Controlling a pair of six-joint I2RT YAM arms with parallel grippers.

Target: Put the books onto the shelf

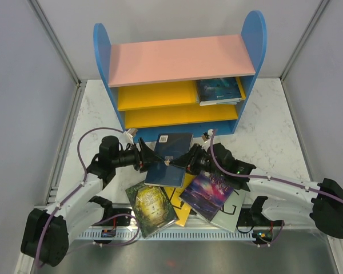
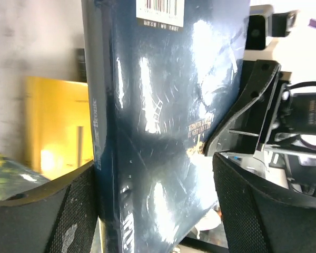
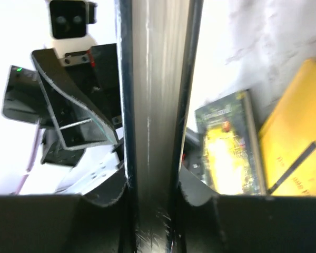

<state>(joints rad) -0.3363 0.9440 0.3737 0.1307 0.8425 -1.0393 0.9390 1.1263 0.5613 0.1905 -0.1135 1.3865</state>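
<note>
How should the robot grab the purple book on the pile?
Pinch the purple book by its thin near edge, one finger over the cover, one under, coming low from the arms' side. It lies flat atop the yellow book, so that edge is likely lifted a little off the table.

Navy book (image 2: 163, 132) cut off top & btm (small print unreadable).
</note>
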